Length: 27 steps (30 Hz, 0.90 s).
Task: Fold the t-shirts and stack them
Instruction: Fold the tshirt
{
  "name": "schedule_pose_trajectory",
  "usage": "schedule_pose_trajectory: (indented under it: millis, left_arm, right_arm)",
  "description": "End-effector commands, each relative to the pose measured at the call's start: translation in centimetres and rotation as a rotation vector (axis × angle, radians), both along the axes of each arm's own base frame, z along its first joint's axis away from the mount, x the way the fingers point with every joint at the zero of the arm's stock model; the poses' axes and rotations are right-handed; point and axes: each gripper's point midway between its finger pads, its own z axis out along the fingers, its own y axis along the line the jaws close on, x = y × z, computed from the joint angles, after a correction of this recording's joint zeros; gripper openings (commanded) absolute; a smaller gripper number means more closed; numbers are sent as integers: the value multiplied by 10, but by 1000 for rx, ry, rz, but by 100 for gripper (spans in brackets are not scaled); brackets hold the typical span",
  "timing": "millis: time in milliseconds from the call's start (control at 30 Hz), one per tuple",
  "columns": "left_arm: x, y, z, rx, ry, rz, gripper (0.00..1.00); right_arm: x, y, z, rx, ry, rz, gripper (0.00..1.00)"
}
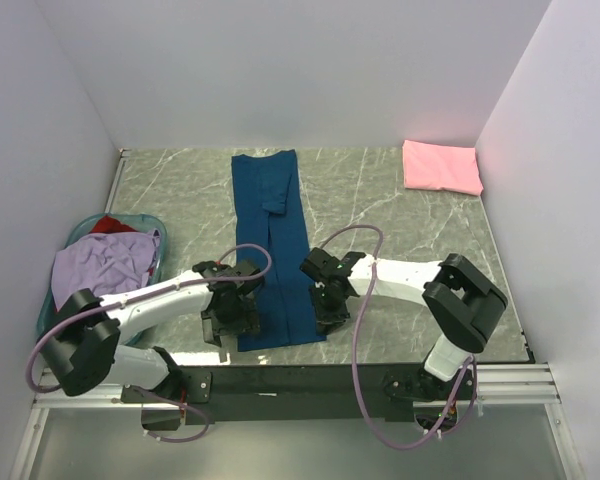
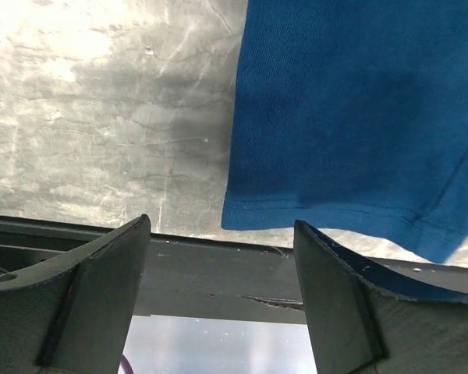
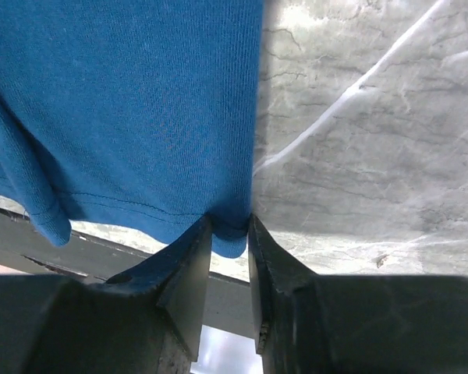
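Note:
A navy blue t-shirt (image 1: 275, 250) lies folded into a long narrow strip down the middle of the table. My right gripper (image 1: 329, 312) is shut on the near right corner of the navy t-shirt (image 3: 140, 101). My left gripper (image 1: 227, 318) is open and empty beside the near left corner of the navy t-shirt (image 2: 359, 109), whose hem lies just ahead of its fingers. A pink t-shirt (image 1: 441, 166) lies folded at the far right corner. A lavender t-shirt (image 1: 105, 265) lies crumpled over a red t-shirt (image 1: 110, 224) in the teal basket.
The teal plastic basket (image 1: 48, 305) stands at the left edge of the table. A dark rail (image 1: 360, 375) runs along the near edge and shows in the left wrist view (image 2: 218, 273). White walls close in the table on three sides.

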Motion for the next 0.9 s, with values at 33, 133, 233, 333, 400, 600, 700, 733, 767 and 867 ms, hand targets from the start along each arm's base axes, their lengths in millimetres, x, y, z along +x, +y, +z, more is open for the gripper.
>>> schedule_pose_trajectory:
  millis: [33,133,233,333,400,600,700,733,767,867]
  left_arm:
    - [-4,-8,-3,-7,25,-12,79]
    - [-7,-9,-8,-3,41,-23,79]
    - [-8,-9,-12,7,54,-34,75]
    - [-9,-9,-15,14,60,-40,64]
    - [-8,-9,-15,17,60,-43,58]
    - [-7,-10,-19,26,68,-52,55]
    - [-6,-10,-23,35,78,-61,54]
    - [-6,-10,-24,38,78,-64,53]
    - [-5,-11,-25,36,76,-67,51]
    - [-6,-10,-30,55,94,-77,44]
  right_arm:
    - [-4,1,-8,-35,14,14,30]
    - [-4,1,-10,-56,18,25,24]
    - [-4,2,-9,-54,13,29,19]
    - [-5,2,-8,-48,12,28,16]
    - [-5,2,-7,-45,10,28,15]
    - [-4,2,-7,-45,9,31,14]
    - [-4,2,-7,-44,8,30,14]
    - [-4,2,-6,-42,3,31,14]
    - [-4,2,-6,-42,3,31,13]
    - [-2,2,-6,-46,1,27,13]
